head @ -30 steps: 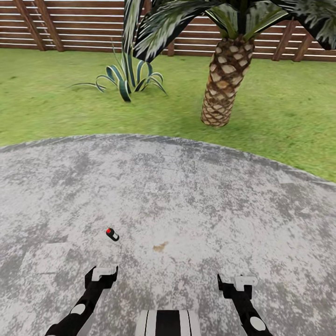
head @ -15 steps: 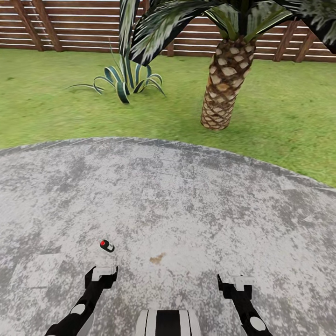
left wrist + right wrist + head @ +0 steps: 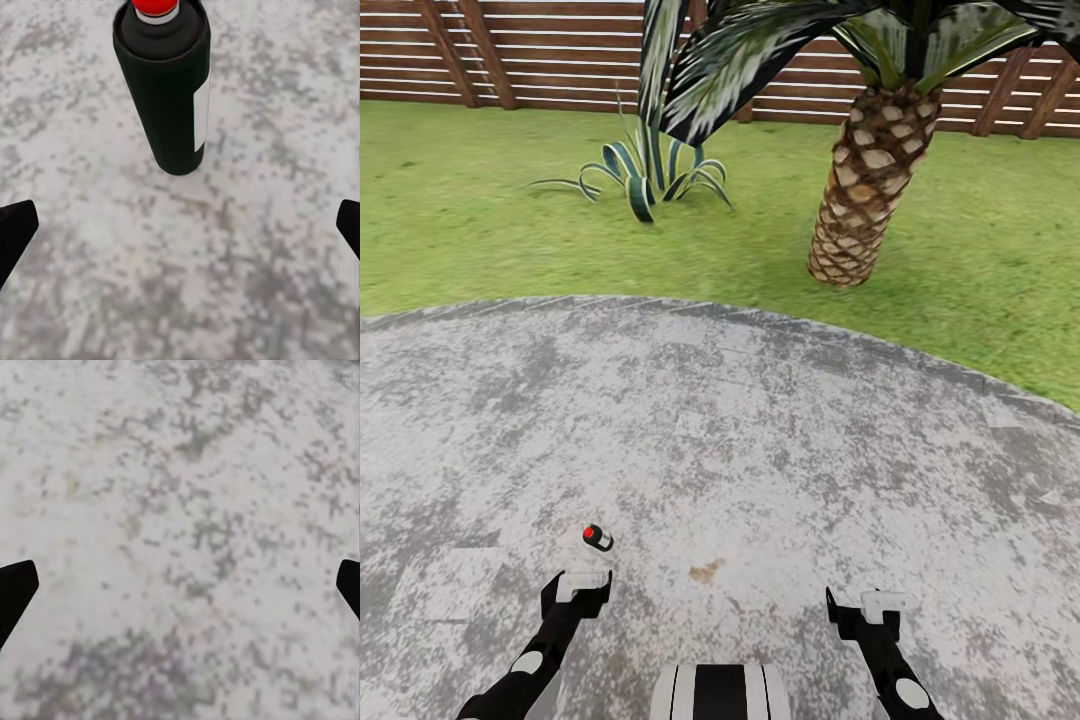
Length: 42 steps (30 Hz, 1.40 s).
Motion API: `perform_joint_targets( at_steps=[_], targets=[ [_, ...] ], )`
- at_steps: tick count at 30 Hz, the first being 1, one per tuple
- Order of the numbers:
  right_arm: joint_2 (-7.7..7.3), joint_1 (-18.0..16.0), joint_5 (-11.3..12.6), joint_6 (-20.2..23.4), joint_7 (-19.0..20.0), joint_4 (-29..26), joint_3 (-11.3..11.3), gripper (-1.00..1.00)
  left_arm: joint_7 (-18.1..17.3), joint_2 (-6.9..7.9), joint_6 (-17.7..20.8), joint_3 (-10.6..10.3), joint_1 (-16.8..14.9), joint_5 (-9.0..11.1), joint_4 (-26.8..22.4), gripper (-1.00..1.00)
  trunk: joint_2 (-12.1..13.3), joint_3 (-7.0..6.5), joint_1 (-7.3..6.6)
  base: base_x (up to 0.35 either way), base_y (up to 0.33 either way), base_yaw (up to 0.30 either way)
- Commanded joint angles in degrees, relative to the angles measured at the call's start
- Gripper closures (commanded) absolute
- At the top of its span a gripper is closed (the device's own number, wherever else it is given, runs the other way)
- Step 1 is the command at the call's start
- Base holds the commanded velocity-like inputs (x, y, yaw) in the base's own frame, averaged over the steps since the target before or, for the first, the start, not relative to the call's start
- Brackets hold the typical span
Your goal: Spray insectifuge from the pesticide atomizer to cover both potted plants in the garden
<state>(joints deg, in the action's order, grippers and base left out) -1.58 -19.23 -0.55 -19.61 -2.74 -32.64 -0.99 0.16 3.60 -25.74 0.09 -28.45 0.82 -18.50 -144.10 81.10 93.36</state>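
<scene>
The pesticide atomizer [image 3: 597,538], a slim dark bottle with a red tip, stands upright on the round grey patio [image 3: 780,430] just ahead of my left gripper [image 3: 580,585]. The left wrist view shows the pesticide atomizer [image 3: 169,90] close up, with its white label strip, standing beyond my open left gripper [image 3: 180,232] and apart from the dark fingertips [image 3: 15,229]. My right gripper [image 3: 872,605] hangs open over bare paving, and the right wrist view shows its fingertips [image 3: 15,585] wide apart with nothing between them. The potted plants are out of view.
Beyond the patio lies green lawn [image 3: 480,220]. A striped agave [image 3: 645,175] grows at the back left and a palm trunk [image 3: 865,180] at the back right, in front of a brown slatted fence [image 3: 560,50]. A small brown stain [image 3: 705,571] marks the paving.
The whole view has shifted: the camera moved forward, so the atomizer now sits lower in the picture, right in front of my left gripper. Both arms hold the same pose.
</scene>
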Motion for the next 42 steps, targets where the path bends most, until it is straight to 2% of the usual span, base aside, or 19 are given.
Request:
perform_joint_targets(
  at_steps=[1,20,28,42],
  targets=[
    [0.00,-0.05,-0.06,-0.16,-0.16,0.03,0.02,-1.00,0.02,0.00,-0.18,0.00,-0.02,0.07,0.05,-1.00,-0.01,0.03,-0.01,0.016,0.000,0.008],
    [0.00,-0.02,-0.06,-0.16,-0.11,0.03,0.02,-1.00,0.05,0.00,-0.16,0.00,-0.04,0.08,0.09,-1.00,-0.01,0.03,-0.01,0.064,0.000,0.001],
    [0.00,-0.03,-0.06,-0.16,-0.09,0.03,0.02,-1.00,0.11,0.00,-0.17,0.00,-0.03,0.10,0.10,-1.00,-0.01,0.03,-0.01,0.169,0.000,0.000],
    [0.00,-0.05,-0.06,-0.16,-0.08,0.03,0.02,-1.00,0.11,0.00,-0.17,0.00,-0.02,0.08,0.13,-1.00,-0.01,0.03,-0.01,0.010,0.000,0.000]
  ],
)
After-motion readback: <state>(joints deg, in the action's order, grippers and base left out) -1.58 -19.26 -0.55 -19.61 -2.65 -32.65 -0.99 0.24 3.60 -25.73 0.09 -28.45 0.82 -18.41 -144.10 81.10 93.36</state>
